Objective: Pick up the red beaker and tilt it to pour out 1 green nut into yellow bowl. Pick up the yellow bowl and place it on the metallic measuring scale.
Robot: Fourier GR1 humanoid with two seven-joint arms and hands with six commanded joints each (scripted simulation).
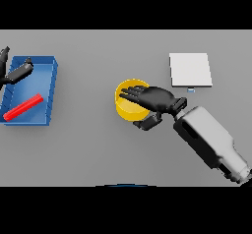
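The yellow bowl (127, 104) stands near the middle of the grey table. My right hand (156, 99) reaches over its right rim with fingers stretched across the top and the thumb (149, 123) below the bowl's near side. Whether a nut lies inside is hidden by the hand. The red beaker (23, 107) lies on its side in the blue tray (51, 93) at the left. My left hand (15, 72) hovers over the tray's far left corner, fingers relaxed, holding nothing. The metallic scale (190, 70) sits at the back right, apart from the bowl.
The blue tray's walls ring the beaker at the left edge. The right forearm (209, 139) crosses the table's right front.
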